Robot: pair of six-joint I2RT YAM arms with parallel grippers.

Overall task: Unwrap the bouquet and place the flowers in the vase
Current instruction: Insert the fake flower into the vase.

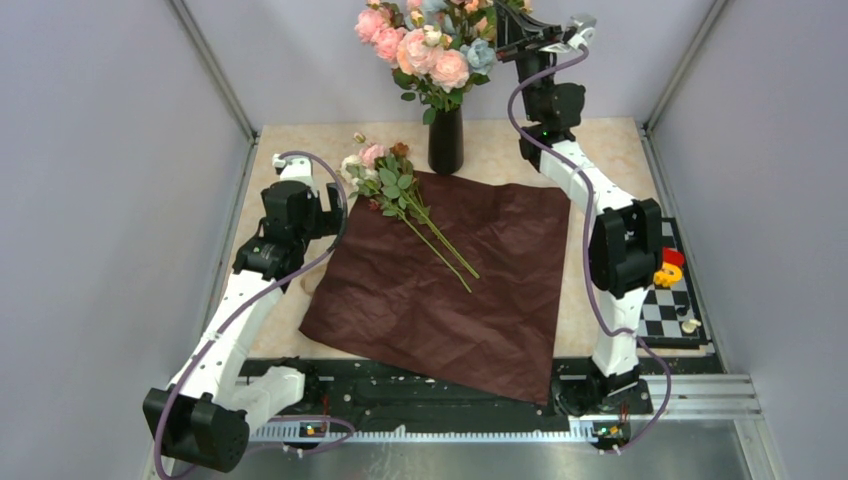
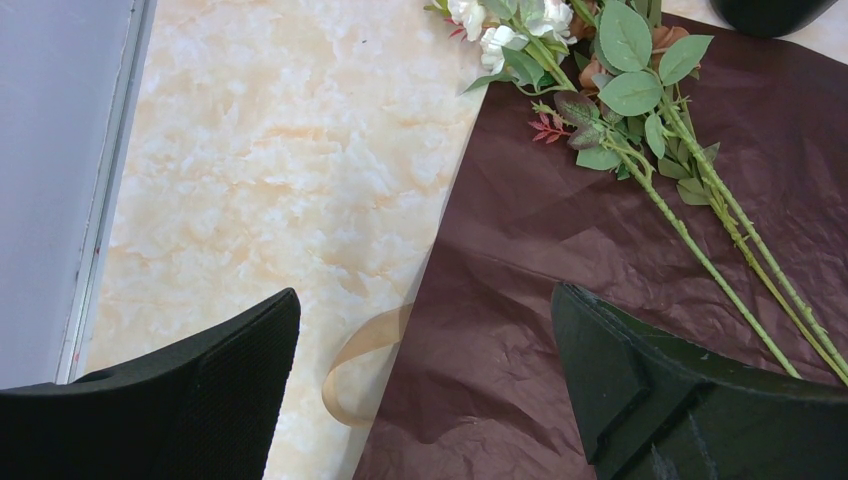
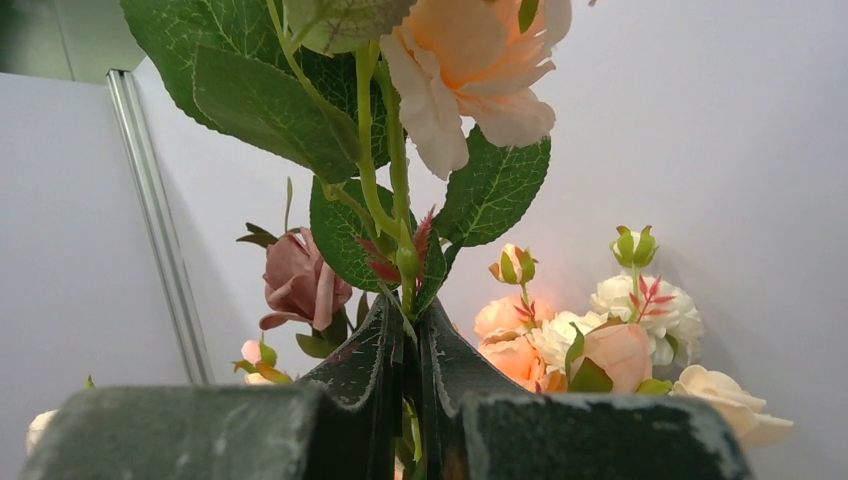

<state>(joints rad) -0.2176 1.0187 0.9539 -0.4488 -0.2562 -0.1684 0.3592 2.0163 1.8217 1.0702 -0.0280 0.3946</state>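
**Right claw clamped on a stem above the vase; left claw wide and empty**

A green stem [image 3: 398,180] is pinched between the closed fingers of the right gripper [image 3: 410,322], high among the blooms [image 1: 430,50] in the one black vase [image 1: 445,140]. The left gripper [image 2: 425,300] is spread wide, nothing held, over the left edge of one maroon paper [image 1: 450,280], laid flat on a beige marbled table [image 1: 300,140] enclosed by pale grey walls [image 1: 100,200]. The flowers [image 1: 400,190], at least three stems, are laid on the paper's far left corner. One tan ribbon [image 2: 360,365] is seen at its left edge.

On my remote feed, pale lilac walls [image 1: 90,150] and aluminium posts [image 1: 213,70] enclose a cream marbled tabletop [image 1: 500,150] under soft, even light.
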